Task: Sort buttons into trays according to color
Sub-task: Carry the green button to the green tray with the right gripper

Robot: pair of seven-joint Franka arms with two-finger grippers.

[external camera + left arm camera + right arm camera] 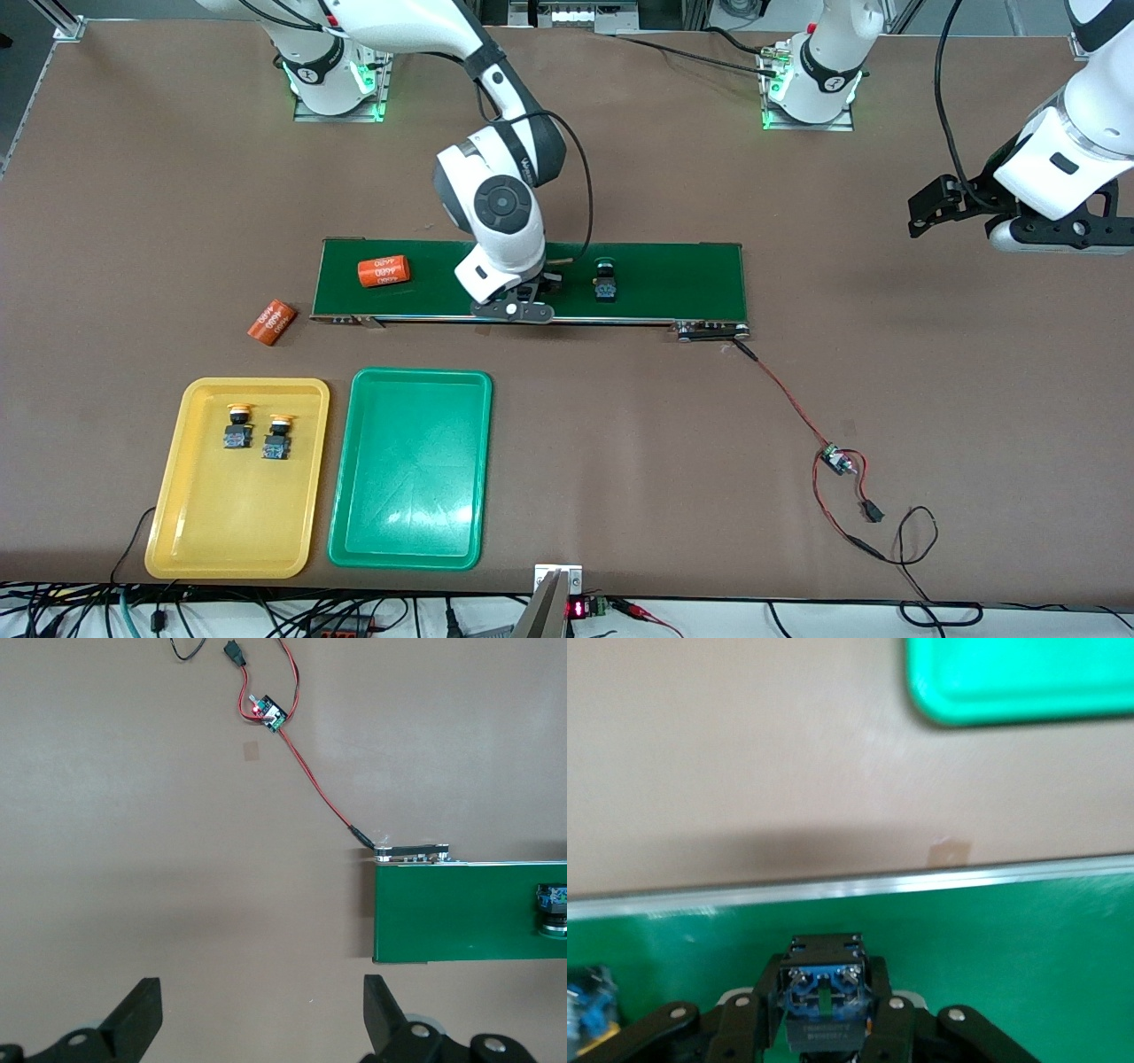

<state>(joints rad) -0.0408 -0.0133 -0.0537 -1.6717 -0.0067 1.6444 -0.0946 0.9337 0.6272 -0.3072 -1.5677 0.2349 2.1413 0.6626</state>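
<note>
Brown table top fills the scene, with a long green belt [691,275] lying across its middle. The right gripper [514,306] is down on the belt, and its jaws are pinching a button [824,1001] with a black and blue body. Its cap is hidden, so I can only guess it is green. That grip looks ready for lifting the button over to a tray.

One more green button [605,282] sits on the belt beside the gripper, toward the left arm's end. It likely goes next.

Two yellow buttons [237,427] [278,439] already lie side by side in the yellow tray [177,532], so that color looks done. The green tray [478,532], just beside it, has nothing in it yet.

The left gripper [939,206] waits in the air over bare table past the belt's end, jaws spread wide and holding nothing.

Two orange cylinders, one on the belt [383,271] and one off it [270,321], have "4680" printed on them. They are not buttons, so they stay put.
</note>
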